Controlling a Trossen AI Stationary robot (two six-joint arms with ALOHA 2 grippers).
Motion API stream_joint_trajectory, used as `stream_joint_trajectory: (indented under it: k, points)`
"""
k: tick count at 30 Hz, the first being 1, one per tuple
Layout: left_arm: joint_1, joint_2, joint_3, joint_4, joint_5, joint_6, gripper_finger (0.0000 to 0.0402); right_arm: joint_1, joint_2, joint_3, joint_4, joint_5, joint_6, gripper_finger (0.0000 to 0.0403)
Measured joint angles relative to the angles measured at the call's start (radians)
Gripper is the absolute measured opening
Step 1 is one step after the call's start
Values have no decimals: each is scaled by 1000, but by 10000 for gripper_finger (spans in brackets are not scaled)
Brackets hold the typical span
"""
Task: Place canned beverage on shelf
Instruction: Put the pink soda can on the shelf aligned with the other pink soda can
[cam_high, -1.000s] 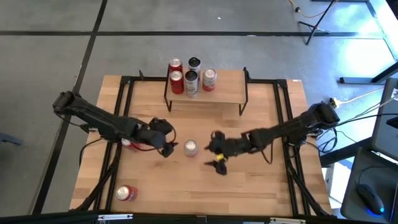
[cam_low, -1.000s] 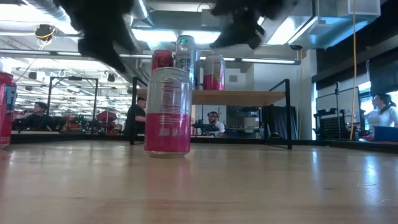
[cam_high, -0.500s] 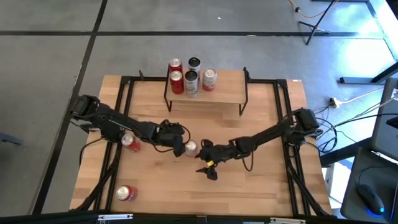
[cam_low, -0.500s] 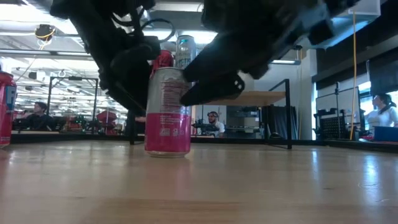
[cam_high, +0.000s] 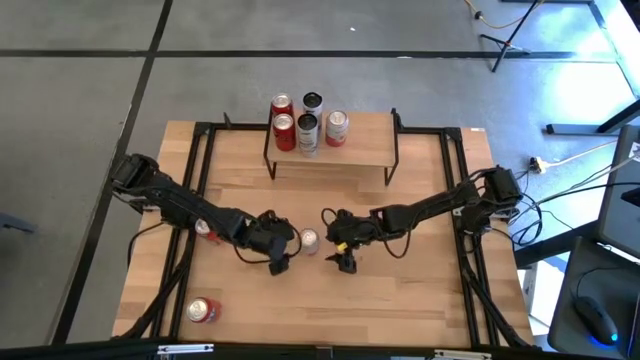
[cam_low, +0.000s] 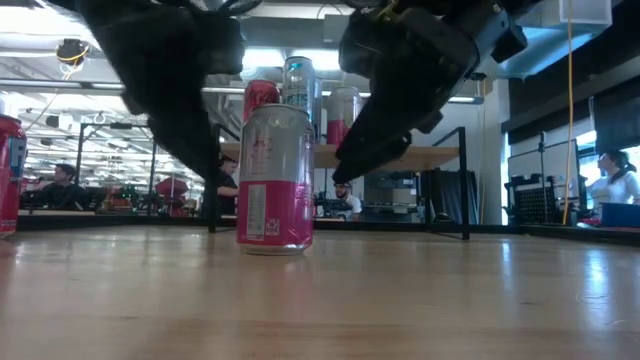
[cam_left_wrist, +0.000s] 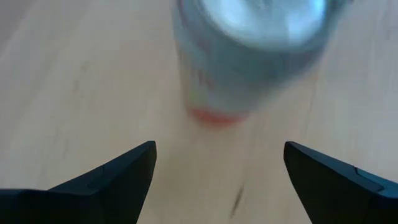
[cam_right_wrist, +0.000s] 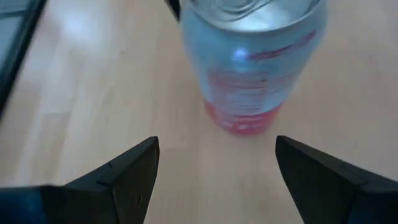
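A silver and pink can (cam_high: 309, 240) stands upright on its base mid-table; it also shows in the low view (cam_low: 275, 180). My left gripper (cam_high: 283, 250) is open just left of it, and the can (cam_left_wrist: 249, 56) lies ahead of its fingertips (cam_left_wrist: 219, 149). My right gripper (cam_high: 340, 250) is open just right of it, with the can (cam_right_wrist: 252, 62) ahead of its fingertips (cam_right_wrist: 216, 142). Neither touches it. The shelf (cam_high: 360, 150), a light-wood board on black legs, stands at the far side with several cans (cam_high: 305, 125) upright on its left part.
A red can (cam_high: 205, 229) stands under my left arm. Another red can (cam_high: 203, 310) stands upright at the near left. A black metal frame (cam_high: 200, 160) runs along the table's sides. People sit in the room beyond (cam_low: 615, 180).
Both grippers have come down toward the pink can from either side, the left one moving toward the table's right and the right one toward its left, then each back a little from the can. The can has turned a little where it stands.
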Motion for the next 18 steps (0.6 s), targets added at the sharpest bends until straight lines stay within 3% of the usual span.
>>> stream_joint_trajectory:
  k: [3, 7, 11, 14, 18]
  points:
    - [-1, -33, 0, -132, 1, -12, 349, 14, -1, 0, 6, -92, 30, 309]
    - [32, -56, 0, -248, -168, -80, 349, 79, 8, 0, 146, -128, 33, 309]
    - [81, -39, 0, -124, -264, -86, 349, 116, 54, 0, 274, -13, 32, 309]
    - [104, -9, 0, -6, -256, -22, 349, 104, 84, 0, 306, 48, 36, 309]
    - [104, -2, 0, 61, -211, 25, 349, 87, 87, 0, 247, 45, 38, 309]
